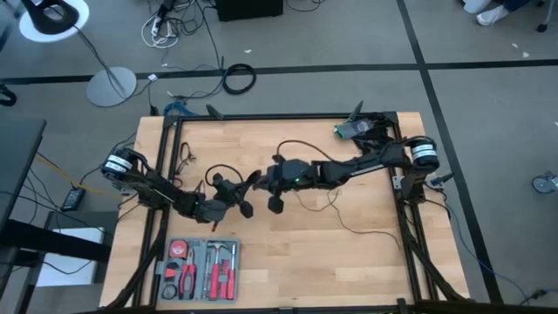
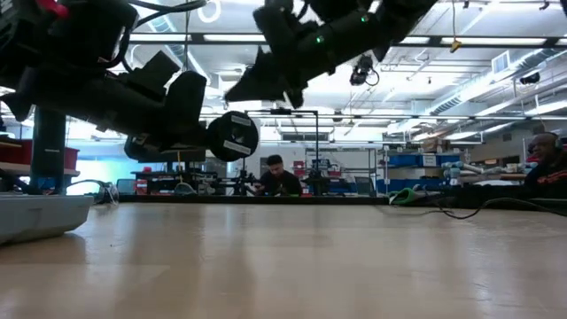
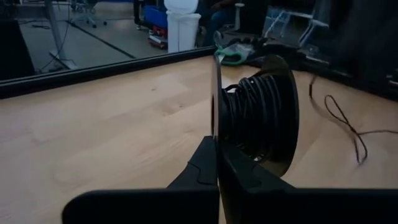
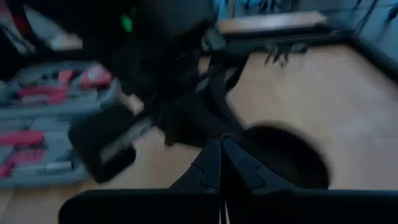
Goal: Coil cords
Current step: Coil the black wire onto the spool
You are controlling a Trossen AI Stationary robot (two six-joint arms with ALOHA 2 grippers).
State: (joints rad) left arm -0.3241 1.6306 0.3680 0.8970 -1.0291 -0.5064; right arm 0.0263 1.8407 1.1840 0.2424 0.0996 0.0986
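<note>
Nearest the lens in the left wrist view, we see the left pincer point(image 3: 217, 163) with its two dark fingers pressed together on the thin rim of a round black spool point(image 3: 273, 118), the puck end of the cords. Black cord point(image 3: 249, 112) is wound in tight turns about the spool's hub, so most of the length appears, in our judgement, already coiled. The spool stands on edge in this grip, its axis running roughly level and crosswise to the fingers. In the low view the same disc point(image 2: 232, 136) hangs clear above the counter point(image 2: 283, 266), not touching it.

Moving rightward in the high view, the left pincer point(image 1: 228, 194) and the right pincer point(image 1: 266, 183) sit just beside each other near the middle of the counter point(image 1: 366, 253). The right pincer is also closed; we cannot tell whether it pinches cord, since its wrist view is blurred.

Farther right, a loose tail of cord point(image 3: 345, 127) lies on the wood, on the right arm's side. We judge that the coming move turns on this: the free tail lies nearer the right pincer, while the left holds the spool.
</note>
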